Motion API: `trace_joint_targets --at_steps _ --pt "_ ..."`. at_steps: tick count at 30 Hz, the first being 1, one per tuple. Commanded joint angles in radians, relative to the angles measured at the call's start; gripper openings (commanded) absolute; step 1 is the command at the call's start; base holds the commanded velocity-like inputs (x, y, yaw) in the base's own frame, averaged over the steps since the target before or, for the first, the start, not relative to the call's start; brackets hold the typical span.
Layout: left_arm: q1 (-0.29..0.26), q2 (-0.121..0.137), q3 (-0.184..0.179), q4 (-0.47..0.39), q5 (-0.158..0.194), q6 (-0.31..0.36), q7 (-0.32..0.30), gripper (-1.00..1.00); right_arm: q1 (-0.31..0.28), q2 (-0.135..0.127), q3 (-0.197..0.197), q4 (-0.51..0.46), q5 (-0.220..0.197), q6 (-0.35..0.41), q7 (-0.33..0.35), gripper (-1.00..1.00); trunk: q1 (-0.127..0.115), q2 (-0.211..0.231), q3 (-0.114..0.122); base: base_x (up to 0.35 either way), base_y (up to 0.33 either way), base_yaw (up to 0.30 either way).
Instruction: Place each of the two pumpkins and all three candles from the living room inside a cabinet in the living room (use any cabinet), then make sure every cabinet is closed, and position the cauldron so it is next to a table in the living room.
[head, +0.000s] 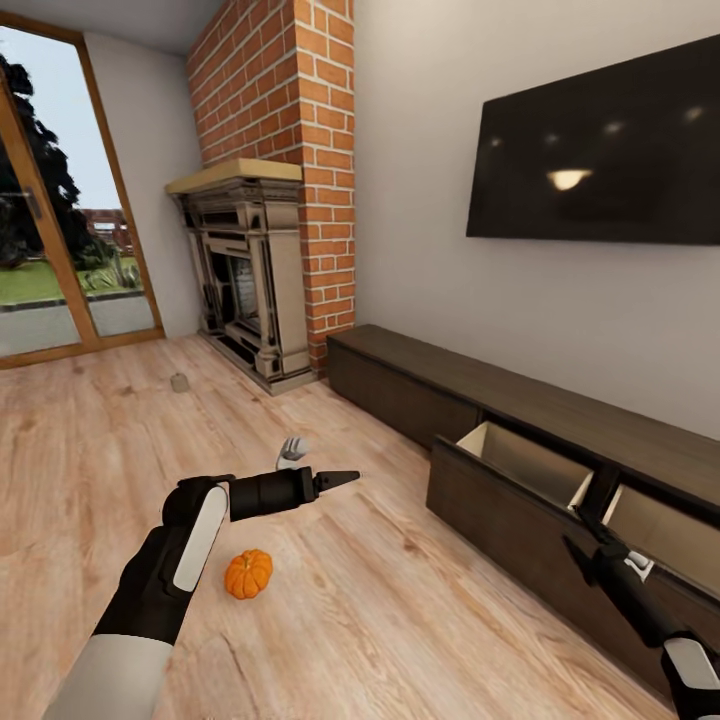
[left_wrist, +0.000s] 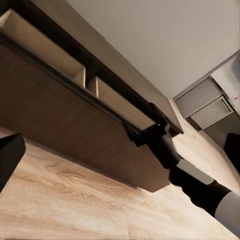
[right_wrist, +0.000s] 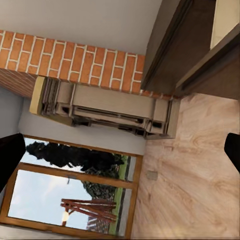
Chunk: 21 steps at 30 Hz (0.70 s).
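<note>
One orange pumpkin (head: 248, 573) lies on the wood floor just below my left forearm. A small tan candle (head: 180, 382) stands far off on the floor near the fireplace; it is the same candle (right_wrist: 151, 175) that the right wrist view catches. The dark brown cabinet (head: 420, 385) runs along the right wall with two drawers pulled out, showing beige insides. My left gripper (head: 345, 479) hovers open over the floor, empty. My right gripper (head: 580, 535) is open at the top edge of the nearer drawer front, and this right gripper (left_wrist: 146, 122) holds nothing.
A brick chimney with an ornate fireplace (head: 250, 285) fills the far corner. A glass door (head: 50, 250) is at the left and a black TV (head: 600, 150) hangs above the cabinet. A small pale grey part (head: 293, 450) sits on my left gripper.
</note>
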Motion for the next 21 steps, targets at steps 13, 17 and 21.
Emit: trace_joint_targets --at_steps 13,17,21 --pt "-0.001 -0.002 0.0 0.003 -0.002 0.004 0.001 1.0 -0.001 0.0 -0.001 0.001 -0.004 0.006 -0.013 1.0 0.0 0.0 -0.001 0.0 0.0 0.287" --pt "-0.001 -0.002 0.0 0.001 -0.002 0.004 0.002 1.0 -0.001 0.0 -0.001 0.001 -0.004 0.006 -0.014 1.0 0.0 0.0 -0.001 0.0 0.0 0.288" --pt "-0.001 -0.001 0.001 0.001 -0.002 0.004 0.002 1.0 -0.001 0.001 0.0 0.001 -0.003 0.007 -0.015 1.0 0.0 0.0 -0.001 0.0 0.0 0.288"
